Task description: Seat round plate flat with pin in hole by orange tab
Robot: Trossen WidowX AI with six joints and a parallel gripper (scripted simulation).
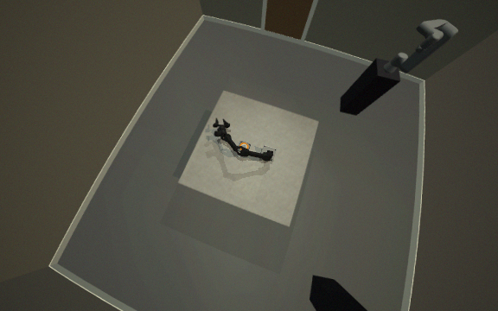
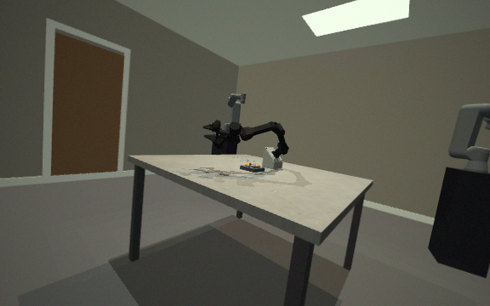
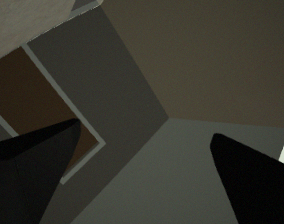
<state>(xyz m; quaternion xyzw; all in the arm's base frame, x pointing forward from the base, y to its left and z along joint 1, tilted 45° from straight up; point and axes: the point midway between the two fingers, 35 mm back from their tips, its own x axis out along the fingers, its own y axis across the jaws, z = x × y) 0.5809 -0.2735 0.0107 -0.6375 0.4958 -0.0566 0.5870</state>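
Observation:
The round plate (image 1: 244, 145) (image 2: 253, 165) shows as a small orange and white disc on the dark square base (image 2: 252, 169). In the top view the arm's middle partly covers them. The post, the pin, the orange tab and its hole are too small to make out, and I cannot tell whether the plate lies flat or tilted. My gripper (image 1: 220, 121) (image 2: 205, 132) (image 3: 148, 133) is open and empty. It is held high above the table, well to one side of the plate, and nothing of it touches the plate. The wrist view shows neither plate nor base.
The pale table (image 1: 271, 194) (image 2: 270, 195) carries the arm. A light grey block with a slanted face (image 2: 267, 158) stands beside the arm's mount, near the base. Other grey arms on dark pedestals (image 1: 367, 88) (image 2: 468, 217) stand away from the table.

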